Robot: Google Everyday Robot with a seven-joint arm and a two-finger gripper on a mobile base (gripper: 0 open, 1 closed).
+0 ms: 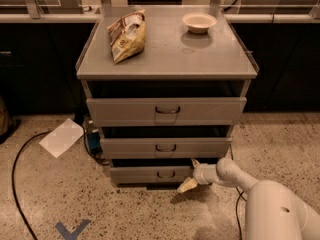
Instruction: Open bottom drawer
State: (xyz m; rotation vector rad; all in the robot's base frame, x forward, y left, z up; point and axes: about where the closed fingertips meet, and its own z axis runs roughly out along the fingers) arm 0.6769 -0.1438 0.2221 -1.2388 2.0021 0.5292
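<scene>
The gripper (191,174) hangs low at the right end of the bottom drawer (145,174), fingers (188,185) spread and holding nothing. Whether they touch the panel, I can't tell. That drawer sits lowest of three. A chip bag (128,34) and a bowl (199,22) rest on the cabinet top (165,59). A paper sheet (62,137) lies on the floor to the left.

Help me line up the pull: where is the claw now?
Low in the camera view, the claw sits at the right end of the bottom drawer front, right of its handle.
</scene>
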